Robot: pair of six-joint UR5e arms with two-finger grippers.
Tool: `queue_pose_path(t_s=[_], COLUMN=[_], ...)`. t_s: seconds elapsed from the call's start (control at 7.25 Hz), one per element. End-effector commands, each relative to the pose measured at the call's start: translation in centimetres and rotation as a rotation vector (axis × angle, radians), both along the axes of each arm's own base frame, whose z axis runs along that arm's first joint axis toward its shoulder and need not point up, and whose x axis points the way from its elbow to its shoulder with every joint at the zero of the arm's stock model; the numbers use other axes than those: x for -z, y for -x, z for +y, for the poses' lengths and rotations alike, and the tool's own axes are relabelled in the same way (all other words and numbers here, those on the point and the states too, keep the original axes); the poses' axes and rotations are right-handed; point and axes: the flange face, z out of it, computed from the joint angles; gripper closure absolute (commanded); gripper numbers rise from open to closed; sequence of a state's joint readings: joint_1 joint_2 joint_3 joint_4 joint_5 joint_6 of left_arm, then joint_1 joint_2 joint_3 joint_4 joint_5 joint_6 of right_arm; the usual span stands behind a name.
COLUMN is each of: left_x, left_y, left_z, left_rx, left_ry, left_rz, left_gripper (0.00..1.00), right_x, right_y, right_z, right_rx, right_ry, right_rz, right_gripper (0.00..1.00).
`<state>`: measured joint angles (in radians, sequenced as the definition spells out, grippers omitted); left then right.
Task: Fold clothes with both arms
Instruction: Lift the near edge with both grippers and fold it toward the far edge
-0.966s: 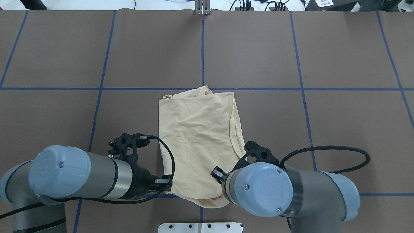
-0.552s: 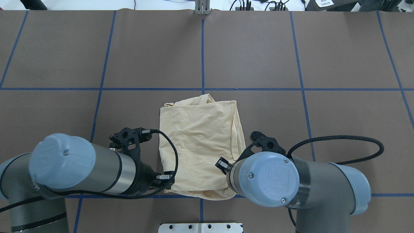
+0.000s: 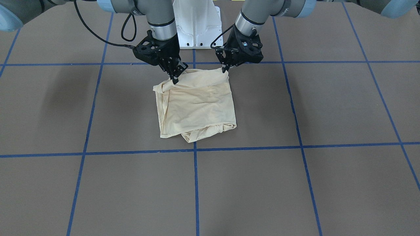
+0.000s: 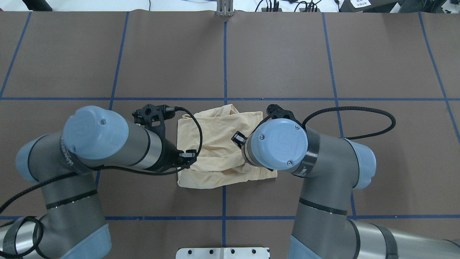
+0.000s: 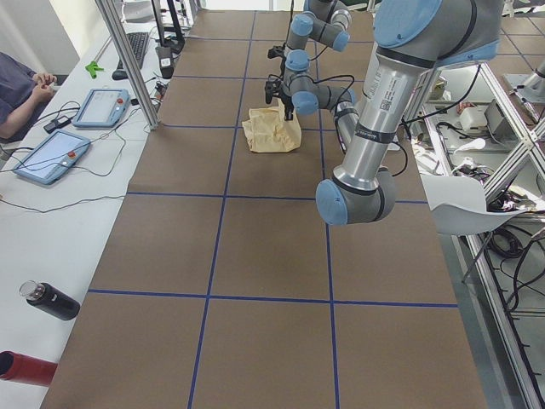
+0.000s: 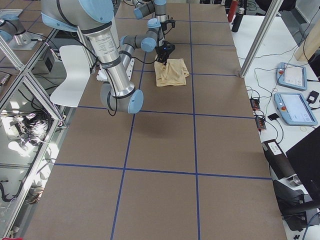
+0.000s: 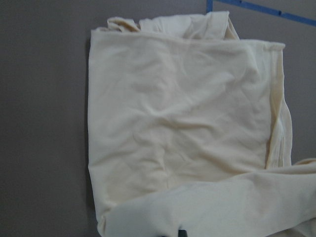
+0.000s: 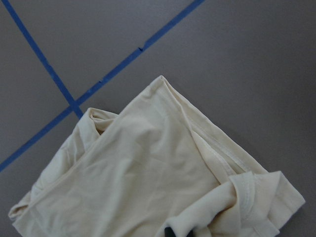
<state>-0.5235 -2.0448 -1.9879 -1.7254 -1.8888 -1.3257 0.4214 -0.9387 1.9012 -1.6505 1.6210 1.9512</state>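
- Your T-shirt (image 3: 197, 105) lies folded into a nearly square packet near the middle of the worktop (image 3: 295, 183). It sits somewhat closer to the robot-side edge and straddles the centre tape line (image 3: 195, 183).
- The packet has no clear long axis. Its raised edge runs crosswise, parallel to the robot-side edge, and its flat body reaches from there toward the far edge.
- The left gripper (image 3: 226, 70) has its fingers pinched together on one corner of that raised edge.
- The right gripper (image 3: 174, 78) is likewise clamped on the other corner.
- The cloth is stretched in a shallow band between the two grippers, off the table. The rest of the packet rests on the mat.
- You can see in each wrist view a fold of fabric draped over a dark fingertip at the bottom edge of the picture.
- The end toward the far edge is rumpled, and a rolled lump (image 3: 193, 135) pokes out just short of a cross tape line.
- The fabric is thin, soft and pale cream-yellow, with shallow creases across its top.
- Layered edges run along the side toward the robot's right, and a stitched hem (image 8: 247, 193) shows near the right gripper.
- The worktop is matt brown with a grid of blue tape.
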Motion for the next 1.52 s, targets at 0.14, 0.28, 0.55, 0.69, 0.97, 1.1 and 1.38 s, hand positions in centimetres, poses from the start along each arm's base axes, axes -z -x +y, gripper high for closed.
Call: queue_pose_path(t_s=[0.14,0.28,0.55,0.69,0.97,1.1,1.38], left_x=[-2.1,-3.0,-5.3,-6.6,-6.8,-6.7,-6.1], left_y=[-1.6,-3.0,-4.0,-4.5,-4.8,-4.7,-2.2], left_z=[-5.6,-6.9,-9.1,-10.1,-10.3,-10.4,-12.2], left_rx=[0.043,0.059,0.054,0.064,0.069,0.069,0.015], left_ry=[-0.02,-0.05,-0.068,-0.07,-0.08,-0.096,-0.184], left_rz=[-0.082,-0.126,-0.162,-0.174,-0.164,-0.149,-0.145], left_gripper=[1.0,1.0,1.0,1.0,0.95,0.03,0.0], right_x=[0.4,-0.8,-2.9,-3.3,-2.0,-1.2,0.1], right_y=[3.1,4.6,5.4,5.6,6.7,7.4,4.7], right_z=[-5.1,-7.0,-9.4,-9.9,-10.9,-11.4,-14.0], right_rx=[-0.026,-0.034,-0.025,-0.022,-0.012,0.027,0.081], right_ry=[-0.016,-0.039,-0.068,-0.071,-0.082,-0.126,-0.086], right_rz=[0.038,0.016,0.041,0.054,0.062,0.083,0.034], right_gripper=[1.0,1.0,1.0,1.0,0.37,0.01,0.0])
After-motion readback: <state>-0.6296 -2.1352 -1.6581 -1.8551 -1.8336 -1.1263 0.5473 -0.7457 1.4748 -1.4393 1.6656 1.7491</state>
